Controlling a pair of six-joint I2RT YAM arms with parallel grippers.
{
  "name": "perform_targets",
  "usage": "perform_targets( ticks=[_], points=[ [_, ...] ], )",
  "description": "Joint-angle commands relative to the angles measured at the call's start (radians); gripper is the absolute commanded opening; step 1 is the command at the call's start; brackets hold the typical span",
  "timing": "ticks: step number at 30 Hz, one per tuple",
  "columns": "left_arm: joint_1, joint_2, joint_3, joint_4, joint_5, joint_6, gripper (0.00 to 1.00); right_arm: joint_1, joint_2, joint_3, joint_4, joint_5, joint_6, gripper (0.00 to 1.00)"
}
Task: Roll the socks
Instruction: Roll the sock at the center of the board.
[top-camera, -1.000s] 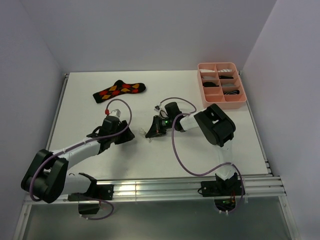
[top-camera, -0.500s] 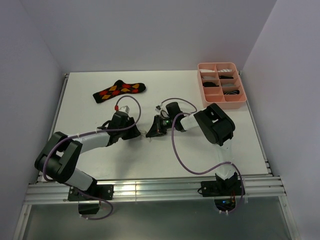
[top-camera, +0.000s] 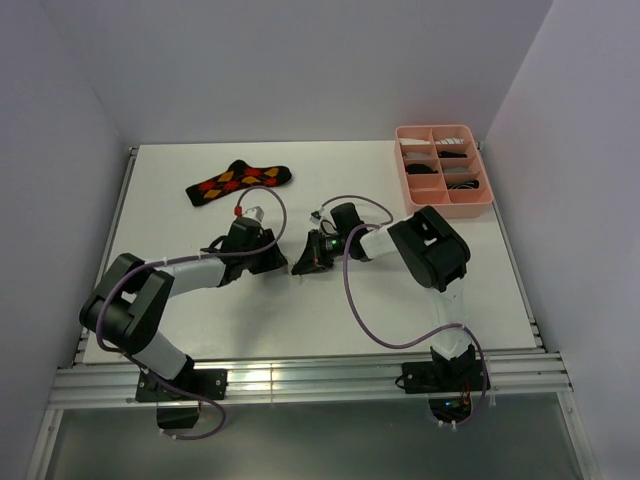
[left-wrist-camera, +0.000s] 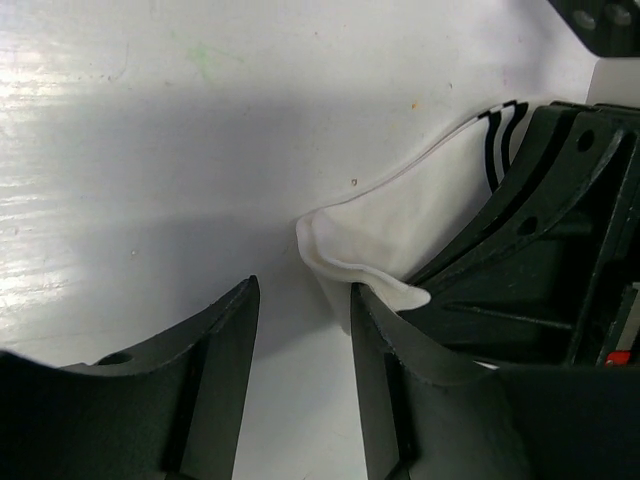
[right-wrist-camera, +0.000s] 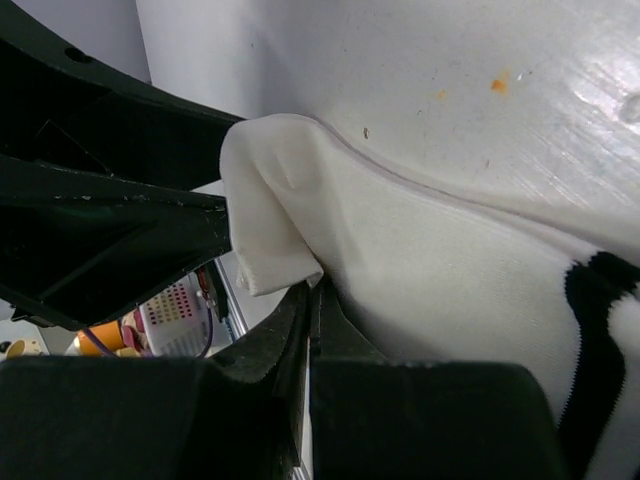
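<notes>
The white sock (left-wrist-camera: 420, 230) with black cuff stripes lies flat on the table; its plain end is folded up into a small lip. My right gripper (right-wrist-camera: 308, 290) is shut on that folded lip of the white sock (right-wrist-camera: 430, 270). My left gripper (left-wrist-camera: 303, 295) is open, and its right finger (left-wrist-camera: 390, 350) touches the lip from the other side. In the top view both grippers, left (top-camera: 275, 262) and right (top-camera: 308, 258), meet at mid-table and hide the sock. The argyle sock (top-camera: 238, 181) lies flat at the back left. The black sock with thin white stripes is not recognisable.
A pink compartment tray (top-camera: 478, 172) with dark and white items stands at the back right. Purple cables loop over both arms. The table's metal rail runs along the near edge (top-camera: 300, 378).
My left gripper has moved right across the table until it meets the right gripper at the white sock. The right gripper has stayed put.
</notes>
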Motion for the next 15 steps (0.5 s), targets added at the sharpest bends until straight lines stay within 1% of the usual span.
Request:
perform_targets(
  ticks=[1, 5, 8, 11, 12, 14, 15],
  points=[
    [-0.007, 0.036, 0.022, -0.003, 0.002, -0.019, 0.48, -0.011, 0.006, 0.021, -0.083, 0.057, -0.049, 0.00],
    [-0.007, 0.050, 0.022, -0.010, -0.001, -0.032, 0.48, -0.010, 0.009, 0.032, -0.100, 0.063, -0.050, 0.00],
    [-0.007, 0.072, 0.027, -0.024, -0.030, -0.046, 0.47, -0.010, -0.003, 0.031, -0.112, 0.079, -0.055, 0.05],
    [-0.009, 0.104, 0.041, -0.047, -0.053, -0.051, 0.44, -0.010, -0.018, 0.034, -0.140, 0.097, -0.067, 0.08],
    [-0.009, 0.110, 0.042, -0.052, -0.055, -0.052, 0.41, -0.010, -0.027, 0.035, -0.147, 0.103, -0.070, 0.09],
    [-0.013, 0.125, 0.047, -0.059, -0.057, -0.057, 0.37, -0.010, -0.034, 0.037, -0.157, 0.116, -0.075, 0.10],
    [-0.015, 0.132, 0.048, -0.061, -0.055, -0.061, 0.35, -0.010, -0.041, 0.037, -0.163, 0.119, -0.075, 0.13]
  ],
)
